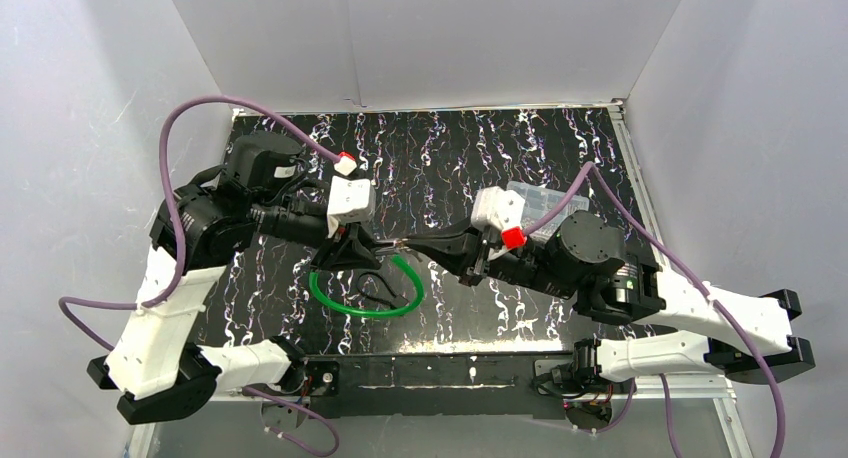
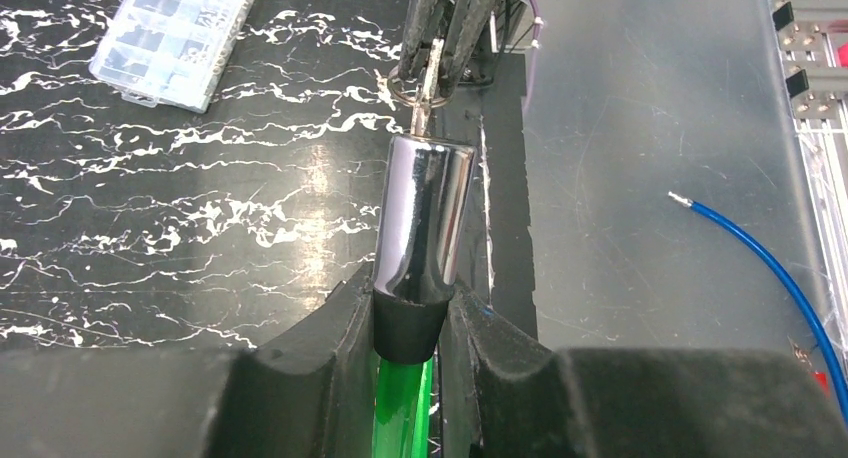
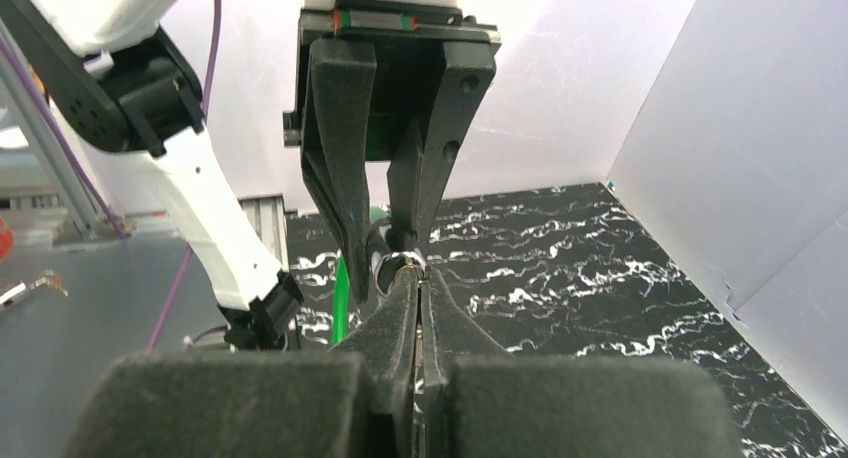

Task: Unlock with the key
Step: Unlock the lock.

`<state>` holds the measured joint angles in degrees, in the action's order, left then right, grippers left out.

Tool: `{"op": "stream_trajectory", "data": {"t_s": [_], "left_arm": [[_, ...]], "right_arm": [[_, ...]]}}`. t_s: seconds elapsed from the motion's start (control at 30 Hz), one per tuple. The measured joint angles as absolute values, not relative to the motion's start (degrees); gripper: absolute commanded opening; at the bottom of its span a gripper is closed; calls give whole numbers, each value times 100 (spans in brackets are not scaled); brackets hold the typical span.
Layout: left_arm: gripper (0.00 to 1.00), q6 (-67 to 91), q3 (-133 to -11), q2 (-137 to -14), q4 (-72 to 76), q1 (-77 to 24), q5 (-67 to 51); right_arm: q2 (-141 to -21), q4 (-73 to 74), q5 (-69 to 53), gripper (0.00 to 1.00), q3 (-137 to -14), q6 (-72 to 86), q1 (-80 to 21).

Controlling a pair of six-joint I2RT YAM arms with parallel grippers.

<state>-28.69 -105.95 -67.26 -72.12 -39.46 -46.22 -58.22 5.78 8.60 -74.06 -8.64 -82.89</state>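
Lock barrel (image 2: 425, 218) clamped in left gripper (image 2: 410, 313): chrome, rigid, judged slippery | key (image 2: 431, 78) pinched in closed right gripper (image 3: 420, 293): thin, small, best held by bow.

The lock barrel (image 2: 425, 218) is mirror-polished chrome metal with a matt black collar, its cable (image 2: 400, 408) glossy green plastic, the key (image 2: 430, 78) dull metal, the tabletop (image 2: 150, 208) smooth, faintly shiny black marbling.

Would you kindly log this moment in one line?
left end effector: holds lock | right end effector: holds key | key: tip at lock end
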Motion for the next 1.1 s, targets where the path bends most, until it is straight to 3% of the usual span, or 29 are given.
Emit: {"op": "stream_trajectory", "data": {"t_s": [0.43,0.73,1.1], "left_arm": [[0,-2735,-10604,-6681,-6862,-3951,-4550],[0,-3133,-10162,-6342,-6455,-3977,-4344],[0,-3833,-10022,-6180,-5813,-3997,-4005]], "right_arm": [[-5996,-725,624,1,-7192,-346,-8084],[-5878,320,416,40,-7373,-215,-8012],[-5776,2217,86,49,-7369,180,-7953]]}}
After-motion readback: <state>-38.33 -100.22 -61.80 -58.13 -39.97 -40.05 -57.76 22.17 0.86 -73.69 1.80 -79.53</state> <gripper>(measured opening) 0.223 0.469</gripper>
